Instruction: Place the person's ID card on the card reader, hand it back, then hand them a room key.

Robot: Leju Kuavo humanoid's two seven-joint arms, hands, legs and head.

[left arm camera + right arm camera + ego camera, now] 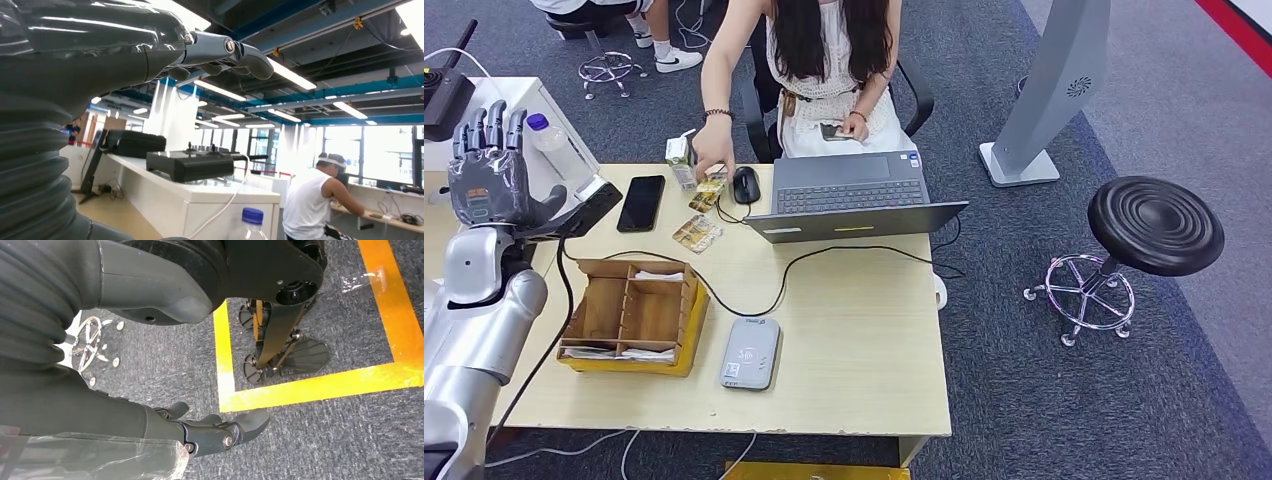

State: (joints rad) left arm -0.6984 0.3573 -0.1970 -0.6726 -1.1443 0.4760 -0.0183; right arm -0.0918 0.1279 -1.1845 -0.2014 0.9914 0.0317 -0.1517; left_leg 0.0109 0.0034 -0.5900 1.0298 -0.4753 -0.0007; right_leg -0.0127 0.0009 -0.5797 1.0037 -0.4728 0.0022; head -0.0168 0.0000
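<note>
My left hand [492, 170] is raised at the table's left edge, fingers spread upward and holding nothing; its fingers [227, 50] show against the ceiling in the left wrist view. My right hand [215, 432] hangs over the carpet with fingers loosely extended and nothing in them. The grey card reader [750, 352] lies flat near the table's front edge. Beside it a wooden organiser box [686, 320] holds white cards [614, 352] in its compartments. Across the table a seated person's hand [714, 158] rests on a small yellowish item [710, 187]; I cannot tell whether it is the ID card.
A black phone [641, 202], mouse [745, 184], drink carton [681, 160], snack packets [696, 232] and a laptop [854, 195] lie along the table's far side. A black cable [804, 262] crosses the table. A bottle [549, 145] stands at my left, a stool [1154, 225] at right.
</note>
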